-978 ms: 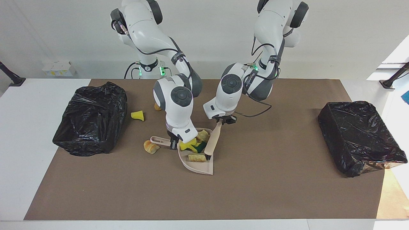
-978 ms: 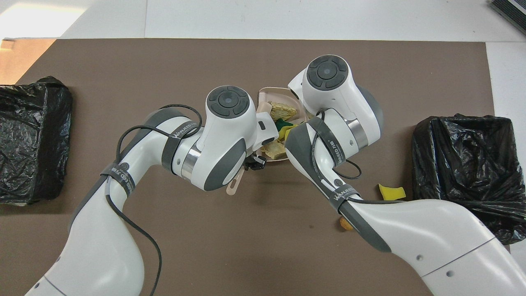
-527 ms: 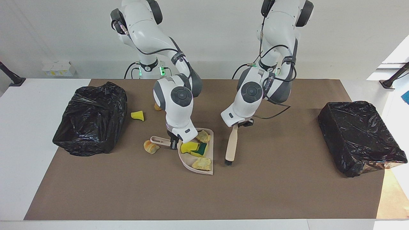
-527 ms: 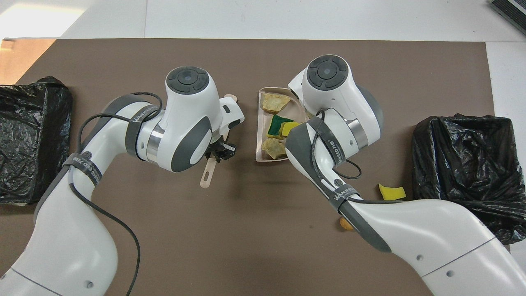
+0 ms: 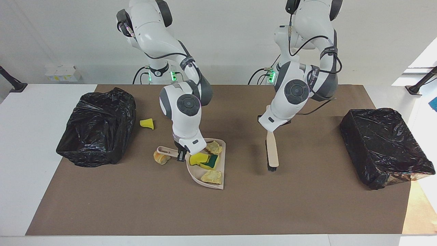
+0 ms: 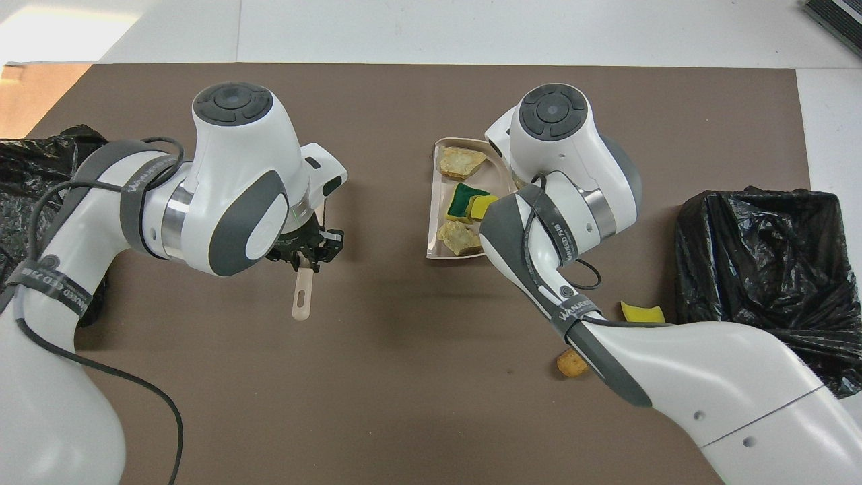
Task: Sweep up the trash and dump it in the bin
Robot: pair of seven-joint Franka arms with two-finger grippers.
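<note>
We read "WANEED" on a dark band on each arm. The right gripper (image 5: 182, 154) is clamped on the dustpan (image 5: 218, 181) handle. In the pan we count four scraps: a tan bread piece (image 5: 214, 147) at the end nearest the robots, a yellow-and-green sponge (image 5: 205, 160) and a yellow one in the middle, and another bread piece (image 5: 211, 176) at the lip. Outside it, three more: a croissant piece (image 5: 160, 157) touching the pan handle, a yellow sponge chunk (image 5: 147, 123) between the pan and the nearer bin (image 5: 97, 138), and an orange bit (image 6: 572, 364) nearer the robots than the pan. The left gripper (image 6: 304, 248) grasps the brush (image 5: 271, 152), which hangs bristles-down beside the pan, toward the left arm's end. We count two black-lined bins; the second bin (image 5: 384, 147) is at that end.
</note>
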